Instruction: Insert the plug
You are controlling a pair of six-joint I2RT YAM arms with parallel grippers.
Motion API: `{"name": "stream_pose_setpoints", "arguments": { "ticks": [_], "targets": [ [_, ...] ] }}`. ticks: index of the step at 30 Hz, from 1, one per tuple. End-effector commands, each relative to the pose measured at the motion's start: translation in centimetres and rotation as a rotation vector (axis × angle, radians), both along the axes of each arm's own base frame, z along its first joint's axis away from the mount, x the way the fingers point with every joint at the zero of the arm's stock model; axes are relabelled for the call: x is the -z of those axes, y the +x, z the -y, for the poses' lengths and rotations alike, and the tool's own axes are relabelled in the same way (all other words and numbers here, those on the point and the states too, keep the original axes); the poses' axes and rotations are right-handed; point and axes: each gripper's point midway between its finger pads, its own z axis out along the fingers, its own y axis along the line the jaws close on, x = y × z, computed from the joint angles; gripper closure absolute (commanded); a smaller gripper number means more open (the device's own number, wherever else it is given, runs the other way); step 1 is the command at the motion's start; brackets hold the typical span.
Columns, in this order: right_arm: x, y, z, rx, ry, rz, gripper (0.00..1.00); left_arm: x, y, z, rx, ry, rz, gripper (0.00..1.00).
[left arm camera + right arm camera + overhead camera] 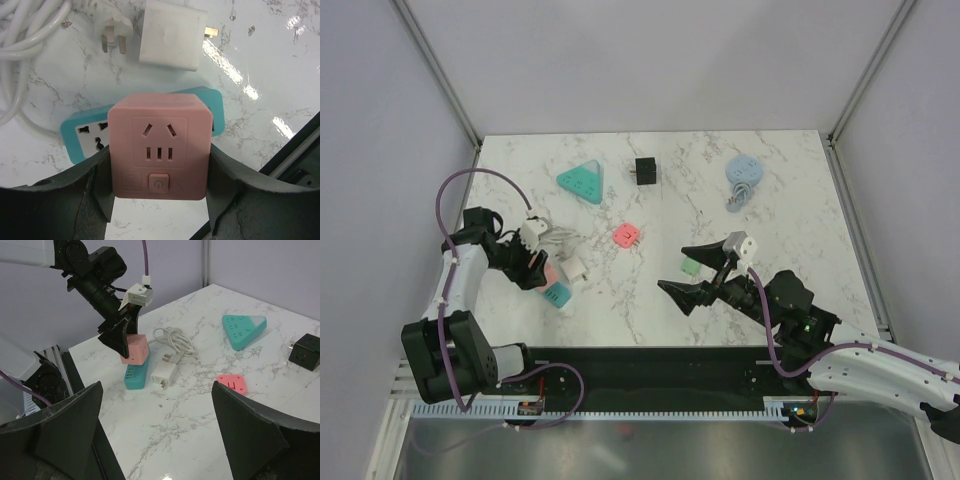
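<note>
I see the left gripper (123,338) at the left of the overhead view, its two dark fingers (60,205) pinching a pale pink plastic cube socket (160,145) by its side faces. The cube's socket face and its power button fill the middle of the left wrist view. Behind the cube lies a teal oblong power strip (85,134) flat on the white marbled table (780,230); I cannot tell whether cube and strip touch.

Just beyond the strip, at the top of that wrist view, a white square charger block (172,35) lies on its side with its brass prongs pointing to the right of the frame. Beside it sits a white three-pin plug (112,32) on a coiled white cable (20,30), pins pointing down the frame toward the strip.

The right gripper (694,276) hangs over the table right of centre in the overhead view, fingers spread wide with nothing between them. A small green block (690,267) lies near its tips. Farther up the frame are a coral square socket (626,236), a teal triangular socket (582,182) and a black cube (646,172).
</note>
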Motion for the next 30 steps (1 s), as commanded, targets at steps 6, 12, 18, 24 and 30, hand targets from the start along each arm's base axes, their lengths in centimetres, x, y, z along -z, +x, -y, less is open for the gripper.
{"name": "stream_pose_setpoints", "arguments": {
  "ticks": [6,12,18,24,30],
  "targets": [
    [-2.5,-0.5,0.1,-0.021,0.072,0.031,0.02,-0.4,1.3,-0.8,-0.042,0.058,0.092,0.98],
    [-2.6,-0.6,0.3,-0.020,0.076,0.033,0.02,-1.0,1.3,-1.1,-0.059,0.070,0.103,0.98],
    [-2.7,-0.7,0.4,-0.022,0.081,0.034,0.02,0.0,0.2,-0.7,-0.039,0.070,0.003,0.98],
    [-2.7,-0.6,0.4,-0.020,0.079,0.034,0.02,0.2,0.1,-0.4,-0.034,0.067,0.011,0.98],
    [-2.6,-0.6,0.3,-0.018,0.080,0.030,0.02,0.9,-0.5,-0.2,-0.046,0.076,0.001,0.98]
  ]
}}
